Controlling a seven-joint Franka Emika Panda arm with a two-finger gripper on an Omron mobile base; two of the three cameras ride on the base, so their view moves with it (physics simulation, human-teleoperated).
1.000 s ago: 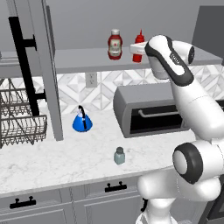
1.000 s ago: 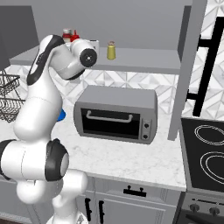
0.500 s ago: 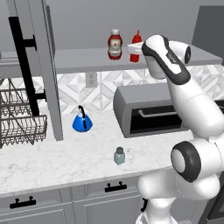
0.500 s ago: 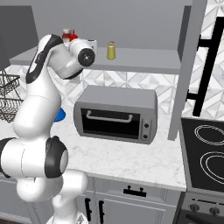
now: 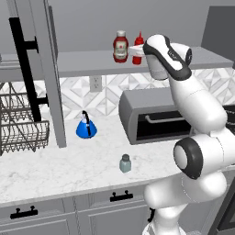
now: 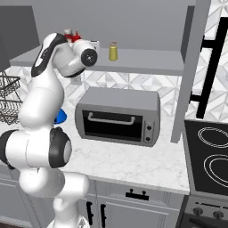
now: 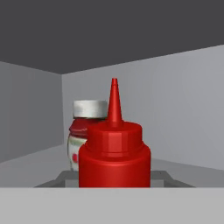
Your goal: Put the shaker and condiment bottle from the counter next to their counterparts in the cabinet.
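Observation:
The slim red condiment bottle (image 5: pixel 137 45) is upright at the cabinet shelf (image 5: pixel 82 62), just right of the wide ketchup bottle (image 5: pixel 120 47). My gripper (image 5: pixel 140 51) is shut on it from the right side. In the hand view the condiment bottle (image 7: pixel 114 153) stands close in front, with the ketchup bottle (image 7: pixel 84 127) right behind it on the left. The yellow shaker (image 6: pixel 113 52) stands further along the shelf. The small grey-teal shaker (image 5: pixel 125 163) is on the counter (image 5: pixel 69 170) near its front edge.
A grey toaster oven (image 5: pixel 151 114) sits on the counter under the shelf, below my arm. A blue kettle (image 5: pixel 86 126) and a wire dish rack (image 5: pixel 18 124) are to the left. The open cabinet door (image 5: pixel 49 69) hangs left of the shelf. A stove (image 6: pixel 209 151) is at far right.
My gripper has carried the condiment bottle a little to the left along the shelf, closer to the ketchup bottle.

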